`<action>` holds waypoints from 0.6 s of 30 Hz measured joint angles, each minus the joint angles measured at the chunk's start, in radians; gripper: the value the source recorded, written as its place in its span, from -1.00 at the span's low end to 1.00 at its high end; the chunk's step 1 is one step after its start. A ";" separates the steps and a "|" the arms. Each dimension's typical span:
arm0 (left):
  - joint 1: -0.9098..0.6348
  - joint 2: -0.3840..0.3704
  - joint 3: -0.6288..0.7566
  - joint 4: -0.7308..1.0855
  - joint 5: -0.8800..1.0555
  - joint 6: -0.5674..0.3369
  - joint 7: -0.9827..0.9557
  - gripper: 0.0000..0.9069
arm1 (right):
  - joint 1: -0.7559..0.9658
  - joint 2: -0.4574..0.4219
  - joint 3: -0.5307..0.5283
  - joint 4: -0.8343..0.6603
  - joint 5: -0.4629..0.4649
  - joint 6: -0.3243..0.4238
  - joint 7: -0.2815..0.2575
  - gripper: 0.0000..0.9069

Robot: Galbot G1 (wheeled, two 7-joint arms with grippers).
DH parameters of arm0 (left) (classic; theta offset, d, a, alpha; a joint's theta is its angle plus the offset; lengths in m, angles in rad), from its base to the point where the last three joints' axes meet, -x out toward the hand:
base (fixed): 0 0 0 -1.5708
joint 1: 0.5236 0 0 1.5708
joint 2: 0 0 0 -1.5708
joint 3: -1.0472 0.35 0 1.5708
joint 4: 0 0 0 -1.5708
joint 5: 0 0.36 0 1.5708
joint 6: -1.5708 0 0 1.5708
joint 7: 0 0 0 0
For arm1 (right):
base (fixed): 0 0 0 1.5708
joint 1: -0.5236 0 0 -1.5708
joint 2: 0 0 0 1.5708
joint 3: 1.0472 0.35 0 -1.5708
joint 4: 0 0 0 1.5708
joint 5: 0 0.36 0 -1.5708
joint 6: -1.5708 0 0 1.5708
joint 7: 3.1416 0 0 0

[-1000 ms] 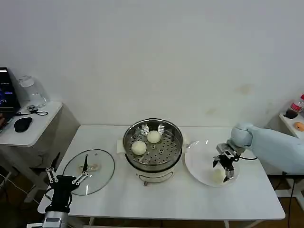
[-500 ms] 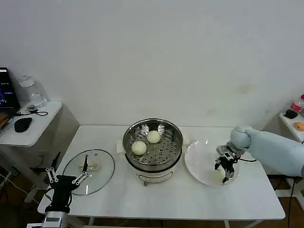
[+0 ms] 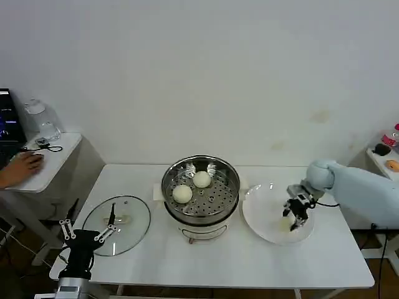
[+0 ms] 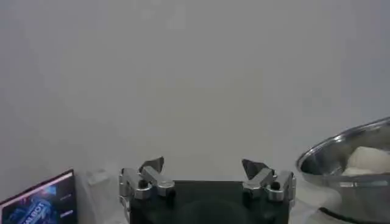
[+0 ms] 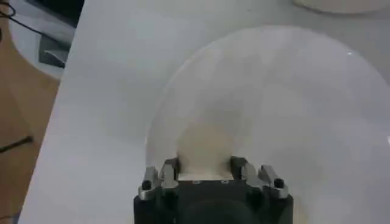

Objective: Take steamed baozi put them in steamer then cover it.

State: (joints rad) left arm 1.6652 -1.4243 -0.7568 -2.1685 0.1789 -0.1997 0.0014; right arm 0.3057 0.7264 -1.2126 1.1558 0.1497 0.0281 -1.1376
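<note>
Baozi, a round cream-white bun (image 5: 204, 143), sits clamped between your right gripper's (image 3: 295, 219) fingers over the flat white plate (image 3: 259, 215); your left gripper (image 3: 87, 237) waits, fingers apart.

The steamer (image 3: 201, 190) stands open to the right gripper's (image 3: 294, 218) left, bare plate (image 3: 262, 215) between; two baozi (image 3: 182, 194) occupy its tray.

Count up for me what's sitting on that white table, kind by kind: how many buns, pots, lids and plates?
Steamed baozi: 4, with two in the steamer and two on the plate, one of them between the right gripper's fingers
Steamer: 1
Cover: 1, lying flat on the table
White plate: 1
Total: 7
</note>
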 measured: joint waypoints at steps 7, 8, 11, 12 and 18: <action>0.006 -0.005 0.006 -0.007 0.000 -0.004 0.000 1.00 | 0.161 0.016 -0.013 0.053 -0.012 0.061 0.010 0.27; 0.005 -0.005 0.007 -0.008 0.000 -0.005 0.000 1.00 | 0.183 0.019 -0.012 0.064 -0.017 0.069 0.012 0.27; 0.005 -0.007 0.011 -0.011 0.000 -0.005 0.000 1.00 | 0.234 0.029 -0.009 0.106 -0.038 0.093 0.021 0.27; 0.005 -0.008 0.013 -0.013 0.000 -0.005 -0.001 1.00 | 0.246 0.033 -0.009 0.121 -0.046 0.099 0.024 0.27; 0.009 -0.008 0.016 -0.021 0.001 -0.005 -0.001 1.00 | 0.297 0.063 -0.010 0.234 -0.122 0.129 0.044 0.27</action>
State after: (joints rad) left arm 1.6738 -1.4326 -0.7409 -2.1890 0.1797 -0.2045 0.0008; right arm 0.6022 0.7892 -1.2222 1.3894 0.0279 0.1568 -1.0940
